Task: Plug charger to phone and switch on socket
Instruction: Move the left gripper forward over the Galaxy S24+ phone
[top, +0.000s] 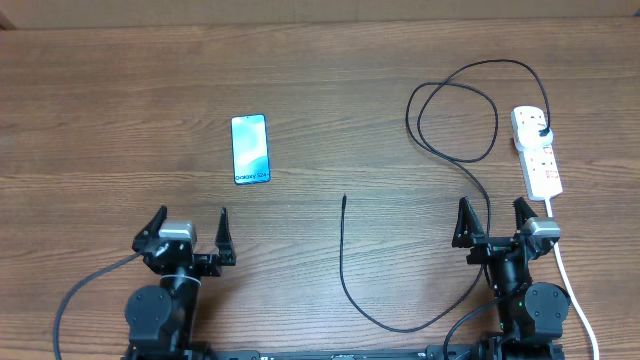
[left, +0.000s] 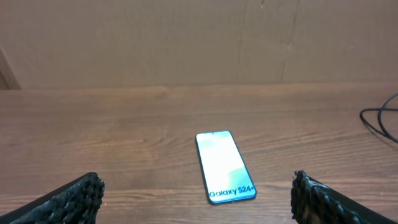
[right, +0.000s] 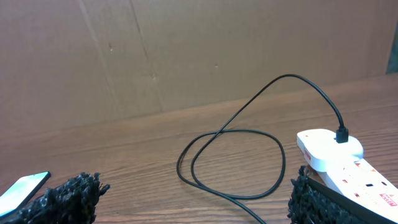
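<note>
Two pincers: my left gripper (top: 191, 212) and right gripper (top: 491, 202), both wide, empty.
Phone (top: 250, 149): 11 o'clock.
Charger (top: 342, 240): tip loose at centre; plugged into socket (top: 538, 155), 2 o'clock.

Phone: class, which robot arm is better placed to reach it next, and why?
Probably the left. The phone lies ahead of the open left gripper and centred in its wrist view; the right gripper sits near the socket, far across.

I'm reading "Galaxy S24+" on the phone (left: 225, 167), in dark letters across the near end of its light blue screen in the left wrist view. Overhead, that line shows too, only tiny. The socket (right: 339, 160) carries small red marks I can't make out.
</note>
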